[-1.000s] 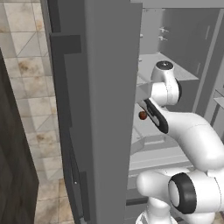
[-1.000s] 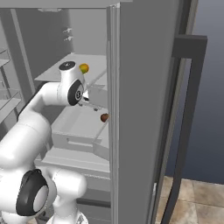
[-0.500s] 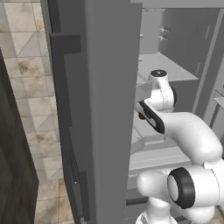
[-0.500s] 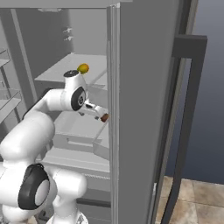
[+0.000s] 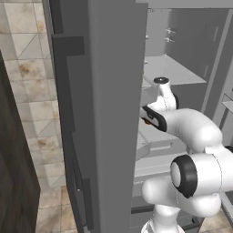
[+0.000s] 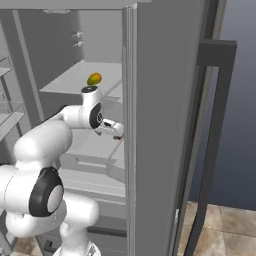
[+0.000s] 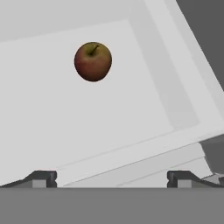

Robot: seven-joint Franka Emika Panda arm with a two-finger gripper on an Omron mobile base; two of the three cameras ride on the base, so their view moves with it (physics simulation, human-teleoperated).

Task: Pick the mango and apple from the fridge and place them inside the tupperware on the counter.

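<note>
The apple (image 7: pixel 92 61), a small dark red-brown ball, lies on a pale grey shelf (image 7: pixel 65 127) inside the fridge (image 6: pixel 165 100). In the hand view it sits ahead of my gripper (image 7: pixel 112 178), which is open with nothing between its widely spread fingertips (image 7: pixel 43 177). In the base views the apple (image 6: pixel 119 137) (image 5: pixel 146 121) shows as a red speck right at the gripper (image 6: pixel 115 131) (image 5: pixel 145 117), beside the door's edge. The yellow-orange and green mango (image 6: pixel 94 79) rests on the shelf above, behind my wrist. The tupperware and the counter are out of view.
The thick grey fridge door (image 5: pixel 113 91) stands open close beside the hand. Pale shelves and a drawer front (image 6: pixel 95 165) lie below the arm. Tiled floor (image 5: pixel 36 113) lies left of the door, and a dark panel (image 6: pixel 215 125) stands at the far left.
The hand has swung down and toward the door side, closing in on the apple. The apple and mango have stayed where they were.
</note>
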